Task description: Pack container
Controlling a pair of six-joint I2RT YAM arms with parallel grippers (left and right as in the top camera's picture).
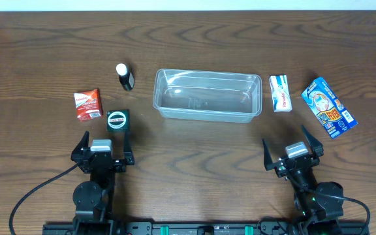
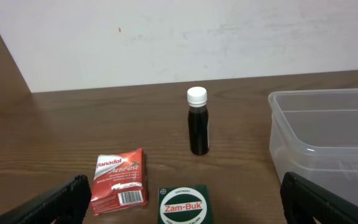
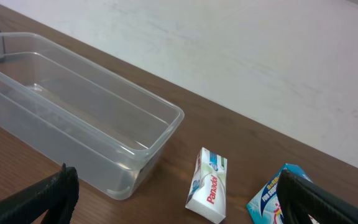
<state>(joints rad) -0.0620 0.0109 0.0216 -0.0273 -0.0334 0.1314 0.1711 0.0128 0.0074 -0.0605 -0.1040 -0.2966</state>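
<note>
Clear container (image 1: 207,116) at the centre of the bench toward its far edge, left gripper (image 1: 106,138) and right gripper (image 1: 284,136) near the front edge, both spread wide, gripping nothing.

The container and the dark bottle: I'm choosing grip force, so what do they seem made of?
The container: clear glossy plastic, it seems; the table grain shows through its walls. The dark bottle: shiny dark body, glass or plastic, cannot tell; white cap, probably plastic.
</note>
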